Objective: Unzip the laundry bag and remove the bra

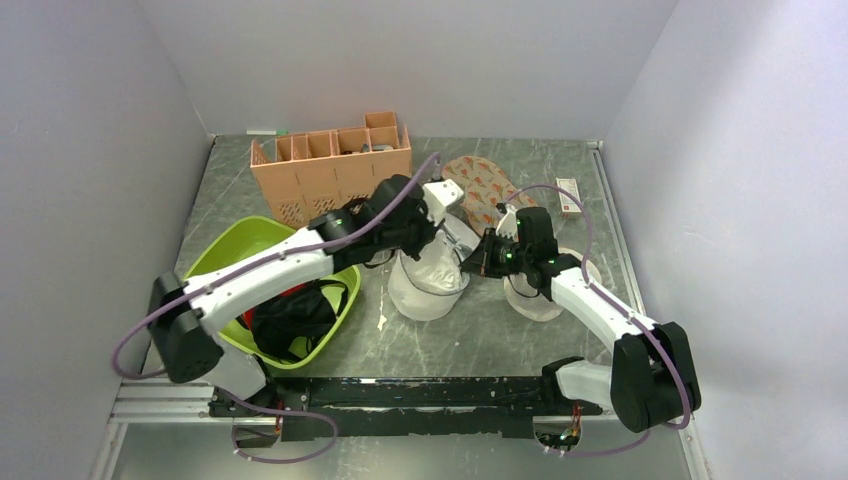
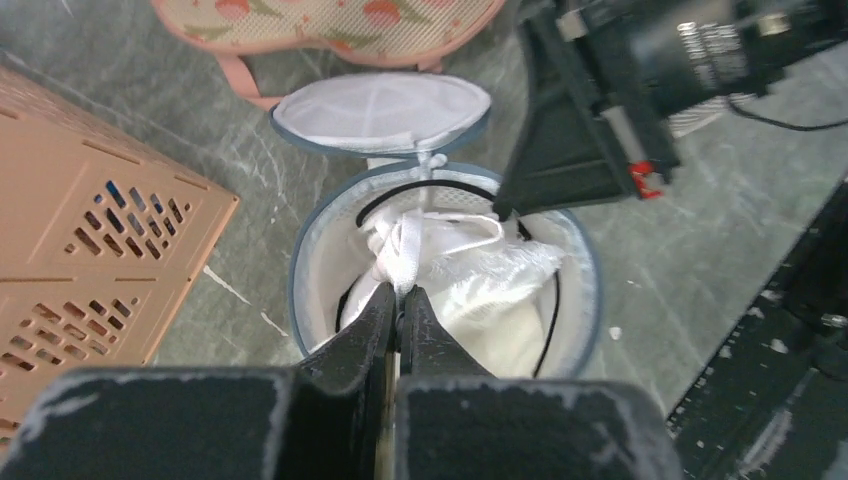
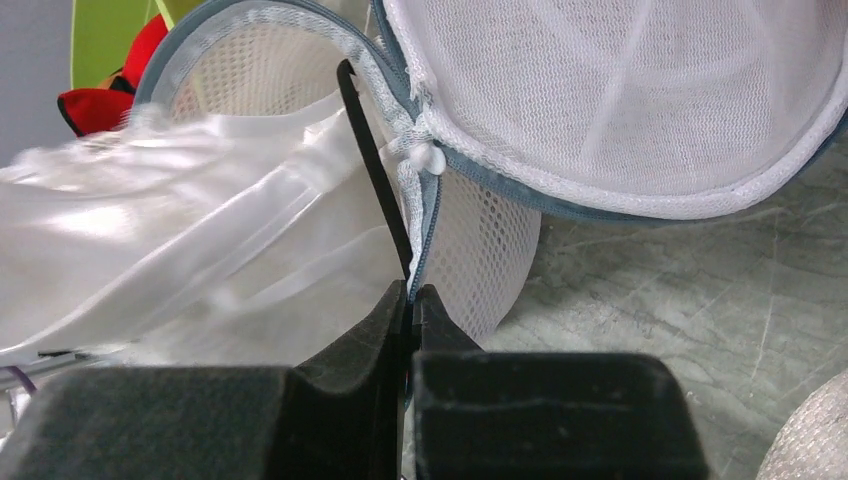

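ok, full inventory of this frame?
laundry bag: 1, white mesh, centre, lid open
bra: 1, white, white straps, inside laundry bag
crate: 1, peach, back left
basket: 1, green, left
red garment: 1, red, in basket
black garment: 1, black, in basket
floral pouch: 1, cream and peach, behind laundry bag
cream mesh bag: 1, cream, right of laundry bag
small box: 1, white, back right
left pincer: 1, black, shut on bra
right pincer: 1, black, shut on laundry bag rim

The grey marbled table carries an open laundry bag at centre, an orange crate at 11 o'clock, a green basin at 8, a floral pouch at 1, a small box at 2, and a cream mesh bag at 4.
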`<state>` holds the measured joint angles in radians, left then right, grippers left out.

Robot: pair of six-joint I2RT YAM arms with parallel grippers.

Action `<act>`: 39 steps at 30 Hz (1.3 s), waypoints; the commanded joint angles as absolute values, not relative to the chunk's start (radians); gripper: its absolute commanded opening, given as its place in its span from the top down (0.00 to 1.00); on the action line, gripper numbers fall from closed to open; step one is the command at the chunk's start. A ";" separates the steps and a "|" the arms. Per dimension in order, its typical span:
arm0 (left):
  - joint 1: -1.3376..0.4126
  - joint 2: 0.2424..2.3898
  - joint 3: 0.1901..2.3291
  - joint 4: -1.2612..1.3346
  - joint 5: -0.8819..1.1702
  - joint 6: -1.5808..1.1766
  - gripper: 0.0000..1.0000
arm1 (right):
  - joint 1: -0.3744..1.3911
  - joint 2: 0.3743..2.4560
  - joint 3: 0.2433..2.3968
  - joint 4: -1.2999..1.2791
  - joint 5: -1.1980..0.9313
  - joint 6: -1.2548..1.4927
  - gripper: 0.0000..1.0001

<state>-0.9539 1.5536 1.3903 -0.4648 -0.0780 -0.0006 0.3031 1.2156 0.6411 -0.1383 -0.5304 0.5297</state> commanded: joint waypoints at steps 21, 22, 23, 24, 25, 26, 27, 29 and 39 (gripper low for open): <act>-0.959 1.167 1.487 -0.261 -0.272 -0.080 0.93 | 0.306 1.189 0.632 -0.091 -0.537 0.563 1.00; -0.960 1.169 1.509 -0.292 -0.316 -0.064 0.93 | 0.306 1.190 0.634 -0.093 -0.538 0.563 1.00; -0.959 1.169 1.527 -0.317 -0.364 -0.053 0.93 | 0.306 1.190 0.636 -0.093 -0.538 0.562 1.00; -0.959 1.169 1.540 -0.343 -0.406 -0.043 0.93 | 0.305 1.192 0.637 -0.092 -0.539 0.559 1.00; -0.959 1.168 1.546 -0.364 -0.443 -0.040 0.93 | 0.306 1.195 0.638 -0.092 -0.539 0.558 1.00; -0.959 1.164 1.542 -0.385 -0.481 -0.040 0.93 | 0.306 1.201 0.638 -0.091 -0.540 0.557 1.00; -0.958 1.158 1.531 -0.397 -0.509 -0.041 0.93 | 0.306 1.206 0.638 -0.088 -0.541 0.557 1.00; -0.959 1.144 1.504 -0.425 -0.558 -0.061 0.93 | 0.305 1.217 0.640 -0.080 -0.548 0.560 1.00; -0.927 1.073 1.315 -0.654 -0.901 -0.200 0.93 | 0.307 1.256 0.656 -0.071 -0.563 0.551 1.00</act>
<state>-0.9543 1.0935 1.3743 -0.5049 -0.7147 -0.1181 0.3031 1.2369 0.6342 -0.0944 -0.5484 0.5610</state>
